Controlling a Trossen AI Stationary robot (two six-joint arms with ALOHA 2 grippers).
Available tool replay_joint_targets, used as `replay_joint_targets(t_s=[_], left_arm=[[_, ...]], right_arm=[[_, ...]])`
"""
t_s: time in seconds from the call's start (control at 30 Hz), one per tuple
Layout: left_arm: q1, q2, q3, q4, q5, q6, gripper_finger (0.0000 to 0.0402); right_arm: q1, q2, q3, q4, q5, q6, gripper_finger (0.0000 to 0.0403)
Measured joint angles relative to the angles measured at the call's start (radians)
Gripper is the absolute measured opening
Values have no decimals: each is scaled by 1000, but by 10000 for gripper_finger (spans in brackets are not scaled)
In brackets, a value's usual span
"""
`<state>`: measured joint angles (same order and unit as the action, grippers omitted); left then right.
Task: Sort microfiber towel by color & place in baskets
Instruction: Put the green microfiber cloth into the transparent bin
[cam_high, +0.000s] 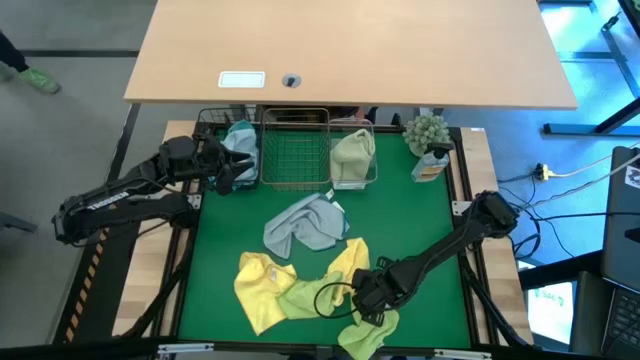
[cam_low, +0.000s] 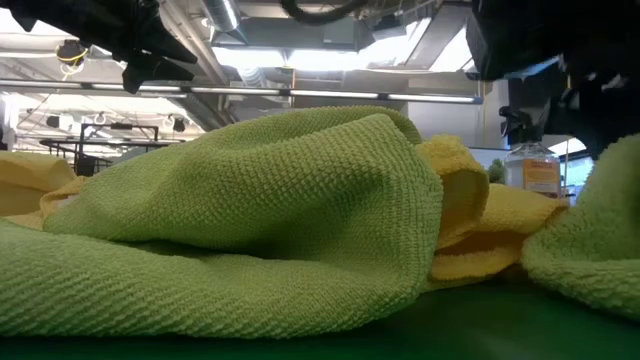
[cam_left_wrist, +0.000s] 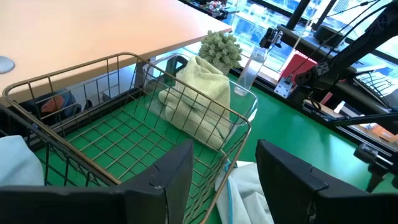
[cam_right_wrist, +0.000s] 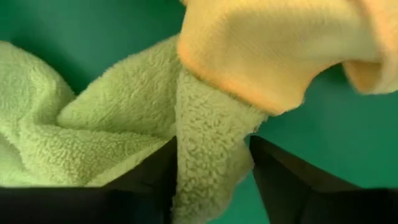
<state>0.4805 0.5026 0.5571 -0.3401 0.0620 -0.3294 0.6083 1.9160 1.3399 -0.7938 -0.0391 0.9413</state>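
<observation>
Closing my right gripper (cam_right_wrist: 211, 180) around a fold of a green towel (cam_right_wrist: 93, 149) near the front of the mat; fingers sit either side of it, not pinched yet as far as I can see. Next, I reckon: squeeze, lift it clear of the yellow towel (cam_right_wrist: 280, 50) draped over it, then carry it to the clear basket (cam_high: 365, 180), which already holds a green one.

Left gripper (cam_left_wrist: 224, 180) hangs apart and empty by the black basket.

Count: three baskets, black one (cam_high: 215, 125) has a blue towel. Loose on the mat: one blue towel (cam_high: 305, 225), two yellow I think, two green-ish clumps, hard to separate.
</observation>
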Motion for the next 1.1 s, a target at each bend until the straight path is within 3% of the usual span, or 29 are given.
replay_joint_targets(t_s=[0.1, 0.23, 0.3, 0.43, 0.7, 1.1], left_arm=[[0, 0, 0, 0, 0, 0, 169], [0, 0, 0, 1, 0, 0, 169], [0, 2, 0, 13, 0, 1, 169], [0, 8, 0, 65, 3, 1, 169], [-9, 29, 0, 118, 13, 22, 169], [-86, 108, 0, 224, 15, 72, 169]], right_arm=[[0, 1, 0, 1, -8, -1, 135], [-1, -5, 0, -4, 3, -4, 36], [-7, -8, 1, -4, 3, -8, 12], [-21, -14, 13, -39, -6, -10, 28], [-62, -17, 197, -344, 28, -147, 10], [-149, -18, 589, -744, 296, -349, 10]])
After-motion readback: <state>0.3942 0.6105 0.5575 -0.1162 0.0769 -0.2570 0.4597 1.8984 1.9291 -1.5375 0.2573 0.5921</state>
